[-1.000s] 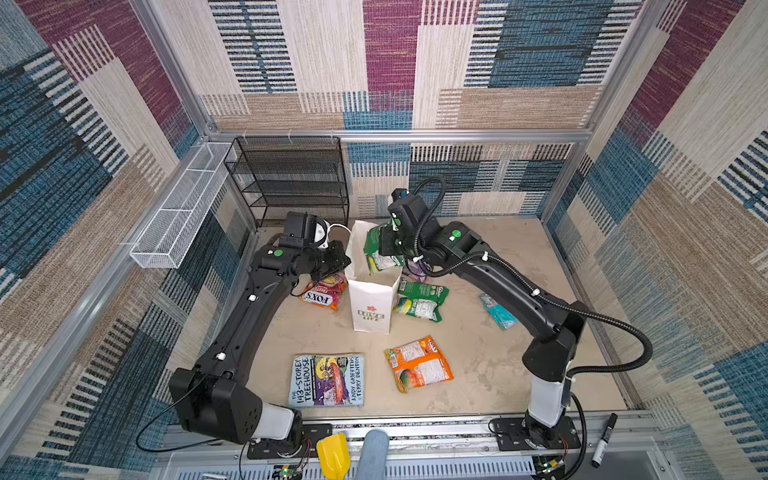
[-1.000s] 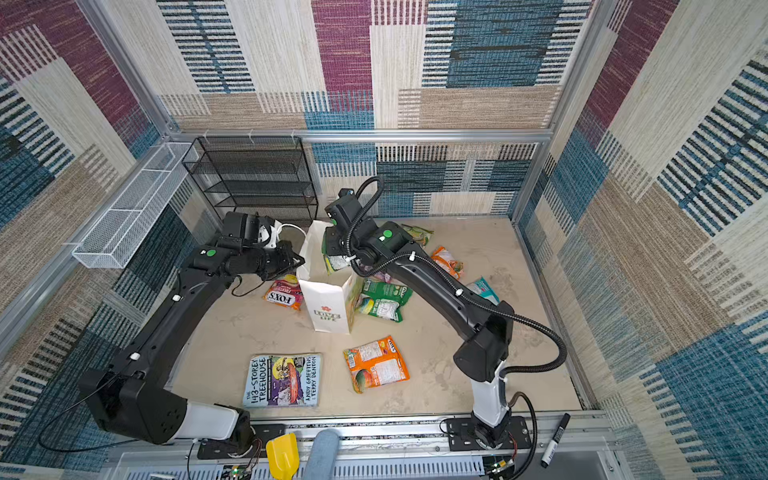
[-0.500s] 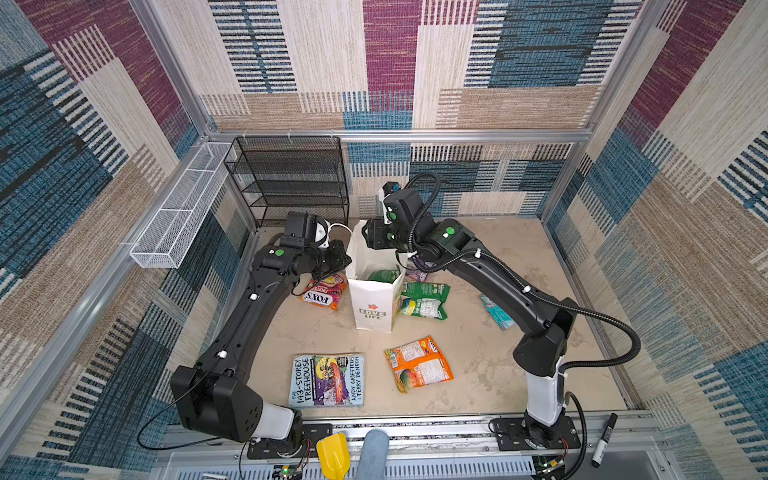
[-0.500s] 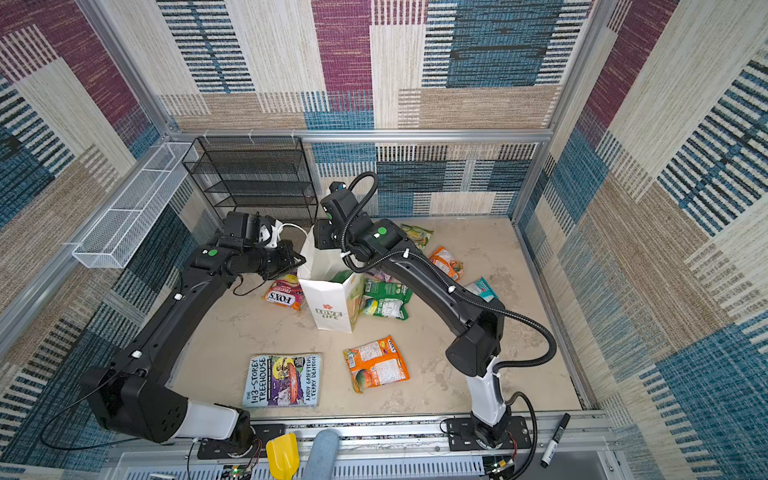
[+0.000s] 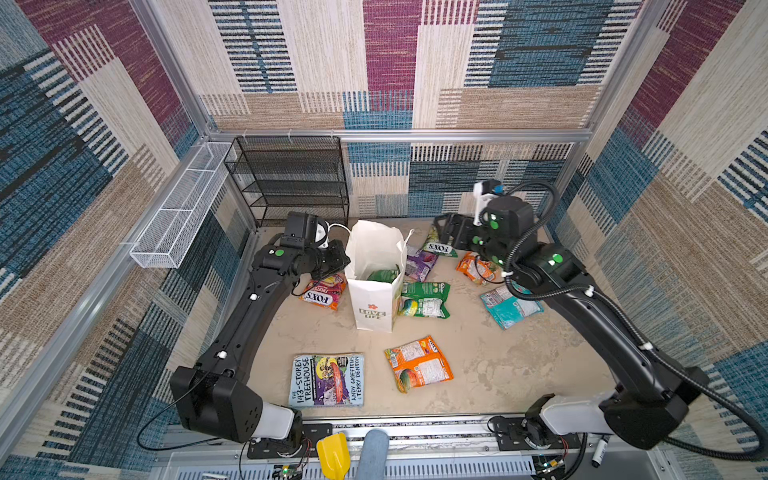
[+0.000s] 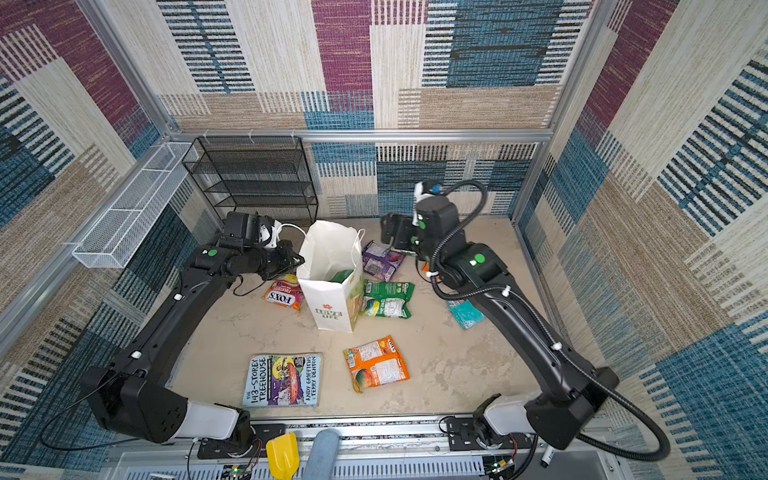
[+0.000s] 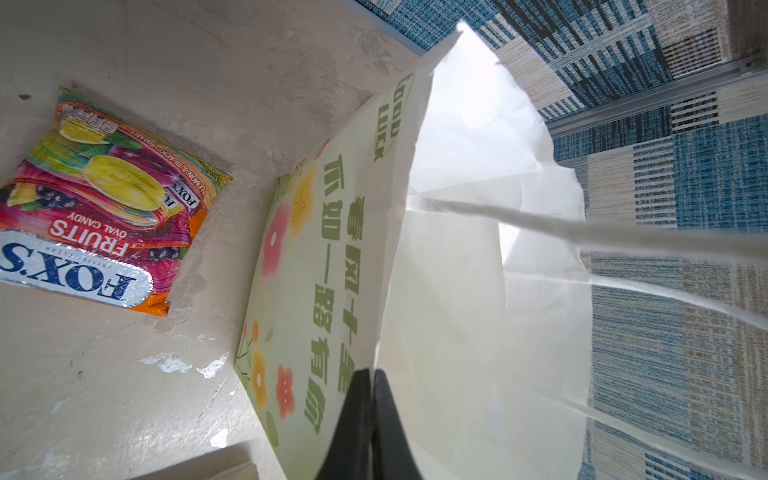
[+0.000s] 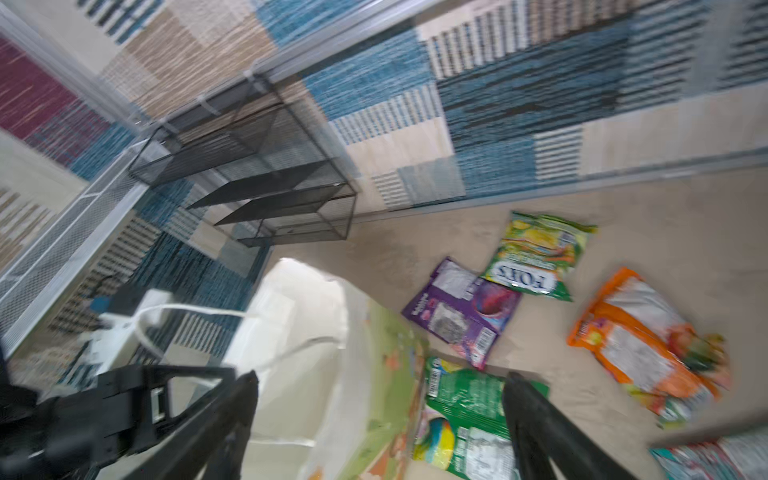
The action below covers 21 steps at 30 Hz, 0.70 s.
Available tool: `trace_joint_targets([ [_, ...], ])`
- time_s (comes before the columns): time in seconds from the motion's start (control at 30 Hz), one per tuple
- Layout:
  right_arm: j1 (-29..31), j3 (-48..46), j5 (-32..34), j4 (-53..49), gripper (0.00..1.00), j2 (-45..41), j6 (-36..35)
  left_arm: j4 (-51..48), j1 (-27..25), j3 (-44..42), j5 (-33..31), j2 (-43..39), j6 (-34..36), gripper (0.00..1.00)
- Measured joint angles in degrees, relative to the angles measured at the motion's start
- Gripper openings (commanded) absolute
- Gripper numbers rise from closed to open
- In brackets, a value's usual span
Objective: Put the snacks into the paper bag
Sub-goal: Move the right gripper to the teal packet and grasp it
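The white paper bag [image 5: 374, 307] [image 6: 332, 303] stands upright mid-table with a green snack [image 5: 382, 275] [image 6: 343, 275] inside it. My left gripper [image 5: 343, 259] [image 7: 370, 374] is shut on the bag's left rim. My right gripper [image 5: 442, 226] [image 8: 380, 378] hangs open and empty behind and to the right of the bag. Loose snacks lie around: a pink-red FOX'S packet [image 5: 322, 291] [image 7: 95, 199] left of the bag, purple [image 5: 419, 264] [image 8: 461, 316], yellow-green [image 8: 536, 253], green [image 5: 424, 299], orange [image 8: 640, 340] and teal [image 5: 511, 307] to its right, and another orange one [image 5: 417, 363] in front.
A Treehouse paperback [image 5: 328, 380] lies at the front. A black mesh rack [image 5: 291, 178] stands at the back left, with a white wire basket [image 5: 178, 212] on the left wall. Patterned walls close in three sides.
My right gripper, shut on a green snack over the bag's mouth, opened; the snack now sits in the bag and the gripper has swung right, away from it. The left arm held still.
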Motion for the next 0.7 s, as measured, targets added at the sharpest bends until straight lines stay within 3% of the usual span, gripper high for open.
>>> trace_joint_targets([
  [0.13,-10.21,-16.61,-2.60,3.28,1.00,-8.87,3.45,0.00,0.00,0.00,-0.02,0.22,0.00,0.00],
  [0.4,-28.76,-35.43,-6.75,7.45,1.00,-11.08,9.75,0.00,0.02,0.00,0.09,0.46,0.00,0.00],
  [0.7,-39.15,-47.28,-7.78,14.43,0.90,-9.40,13.75,0.02,0.02,0.04,0.15,0.76,0.00,0.00],
])
